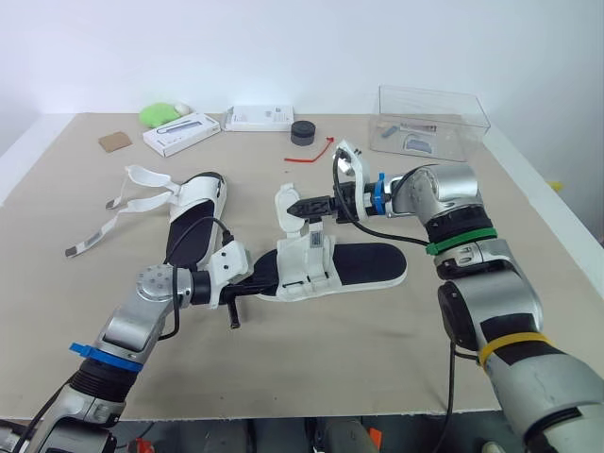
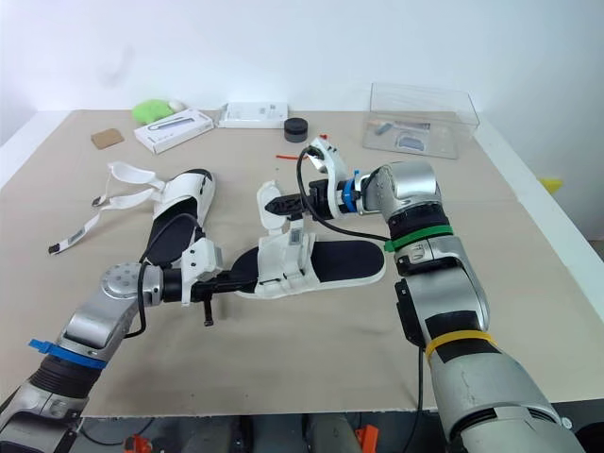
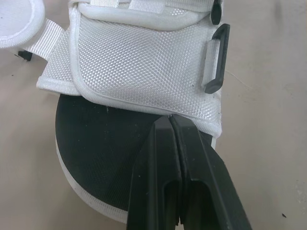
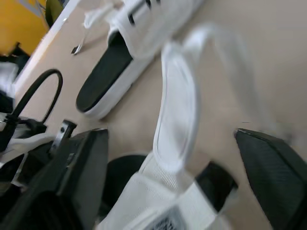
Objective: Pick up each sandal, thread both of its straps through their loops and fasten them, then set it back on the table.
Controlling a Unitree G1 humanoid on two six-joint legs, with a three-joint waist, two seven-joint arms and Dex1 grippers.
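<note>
The beige tabletop (image 1: 377, 359) carries 2 sandals. The centre sandal (image 1: 363, 264) lies flat between both arms. The second sandal (image 1: 193, 231) lies to its left, straps loose. The left claw (image 3: 171, 120), fingers pressed together and holding nothing, rests its tips on the centre sandal's black footbed at the mesh upper's edge. The right claw (image 4: 168, 136) gapes wide around that sandal's raised ankle strap (image 4: 175, 105).

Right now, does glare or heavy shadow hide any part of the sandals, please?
Left eye view: even light, faint shadows by the centre sandal and left sandal, no glare. Left wrist view: the shut left claw is dark against the black sole. Right wrist view: the strap inside the open right claw is well lit.
</note>
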